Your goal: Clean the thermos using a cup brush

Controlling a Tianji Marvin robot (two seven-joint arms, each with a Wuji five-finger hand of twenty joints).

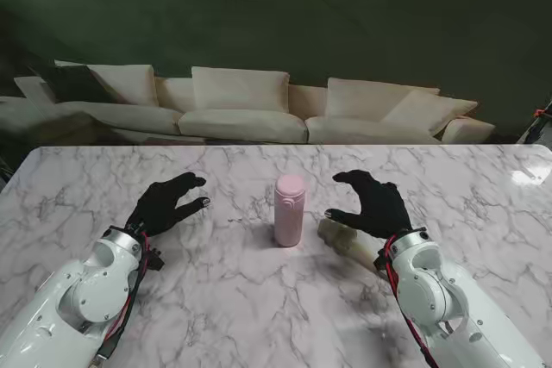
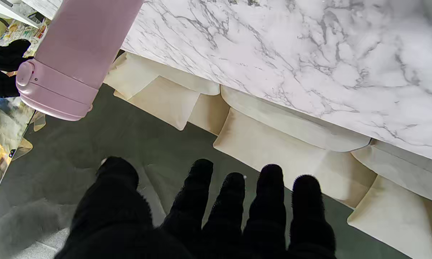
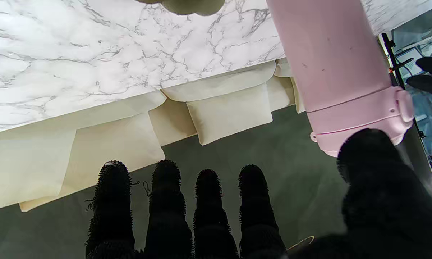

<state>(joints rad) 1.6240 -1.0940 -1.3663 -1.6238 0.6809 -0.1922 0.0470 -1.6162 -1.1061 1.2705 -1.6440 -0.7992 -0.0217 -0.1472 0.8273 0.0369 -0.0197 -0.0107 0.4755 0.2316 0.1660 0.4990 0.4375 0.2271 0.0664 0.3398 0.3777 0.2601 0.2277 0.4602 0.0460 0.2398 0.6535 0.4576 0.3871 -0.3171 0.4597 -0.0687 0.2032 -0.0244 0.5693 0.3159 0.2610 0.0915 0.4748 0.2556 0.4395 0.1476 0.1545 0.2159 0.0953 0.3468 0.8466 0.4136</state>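
Stand view: the pink thermos (image 1: 289, 210) stands upright on the marble table (image 1: 216, 290), lid closed. The left hand (image 1: 166, 203) hovers well to the thermos's left, fingers spread, empty. The right hand (image 1: 371, 204) sits near its right, fingers apart, holding nothing. A pale, cup-brush-like object (image 1: 345, 237) lies just right of the thermos, partly under that hand; identity uncertain.

Left wrist view: the thermos (image 2: 72, 57) shows a smooth, rigid wall; fingers (image 2: 270, 194) are clear of it.

Right wrist view: the thermos (image 3: 338, 68) is close by the thumb. Judgement: stiff, likely slippery and tippable; grasp mid-body, below the lid band.
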